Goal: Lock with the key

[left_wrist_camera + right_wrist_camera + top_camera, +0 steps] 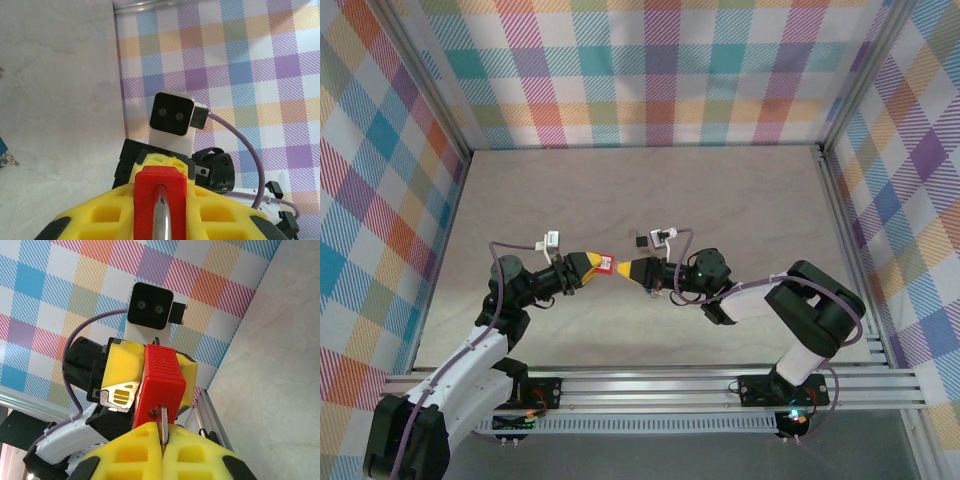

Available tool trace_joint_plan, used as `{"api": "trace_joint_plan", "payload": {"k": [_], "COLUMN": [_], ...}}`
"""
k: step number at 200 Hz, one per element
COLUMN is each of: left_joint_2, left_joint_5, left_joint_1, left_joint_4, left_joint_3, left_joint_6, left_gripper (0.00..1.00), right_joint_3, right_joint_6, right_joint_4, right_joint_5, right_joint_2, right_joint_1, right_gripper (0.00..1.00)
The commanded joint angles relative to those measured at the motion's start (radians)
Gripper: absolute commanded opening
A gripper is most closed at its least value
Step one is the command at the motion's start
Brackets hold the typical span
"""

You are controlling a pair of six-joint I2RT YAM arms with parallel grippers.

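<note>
Above the middle of the table, the left gripper (pixel 592 267) is shut on a red padlock (pixel 605 265), its yellow fingers (pixel 105 215) pressing both sides of the body (pixel 160 192). The silver shackle (pixel 161 220) runs back between those fingers. The right gripper (pixel 628 270) faces it from the right and is shut on the key (pixel 163 421), a thin silver blade pinched between its yellow fingertips (pixel 135 450). The key's tip sits in the keyhole at the bottom face of the padlock (pixel 160 377).
A small black object (pixel 638 241) lies on the table just behind the grippers. A blue object (pixel 2 149) with small metal bits shows at the left edge of the left wrist view. Checked walls enclose the table, and an aluminium rail (pixel 650 385) runs along the near edge.
</note>
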Motion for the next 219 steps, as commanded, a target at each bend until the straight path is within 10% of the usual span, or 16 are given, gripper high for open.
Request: {"api": "trace_joint_plan", "payload": {"k": [1,134,187,219], "left_joint_2": [-0.015,0.036,-0.027,-0.052], "left_joint_5": [-0.102,-0.013,0.057,0.055], "left_joint_1": [0.090,0.130,0.129,0.118], "left_joint_4": [0.095,0.207,-0.160,-0.298], "left_joint_3": [0.006,0.024,0.125,0.168], "left_joint_6": [-0.063,-0.127,0.101,0.190], "left_gripper": [0.00,0.00,0.00,0.00], "right_joint_3": [-0.067,-0.098,-0.061,-0.019], "right_joint_6": [-0.095,-0.122,-0.399,-0.484], "right_joint_4": [0.051,0.026,-0.533,-0.832], "right_joint_5": [0.064,0.076,0.189,0.292], "right_joint_2": [-0.045,-0.062,-0.385,-0.545], "right_joint_1": [-0.040,-0.055,-0.055,-0.054], "right_gripper": [0.00,0.00,0.99,0.99]}}
